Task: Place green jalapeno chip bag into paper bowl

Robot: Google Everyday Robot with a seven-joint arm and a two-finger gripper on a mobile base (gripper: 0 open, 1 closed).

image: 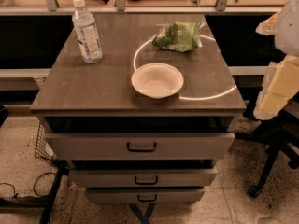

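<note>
Green jalapeno chip bag [178, 36] lies on the counter [93, 85] behind the empty paper bowl [157, 80], ungrasped; end effector [276, 80] hangs far right, gripper open.

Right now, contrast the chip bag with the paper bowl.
The green jalapeno chip bag is crinkled and green; the paper bowl is smooth, round, off-white. The bag lies farther back; the bowl nearer the front. Both rest on the table, apart. The gripper is at the right edge.
</note>
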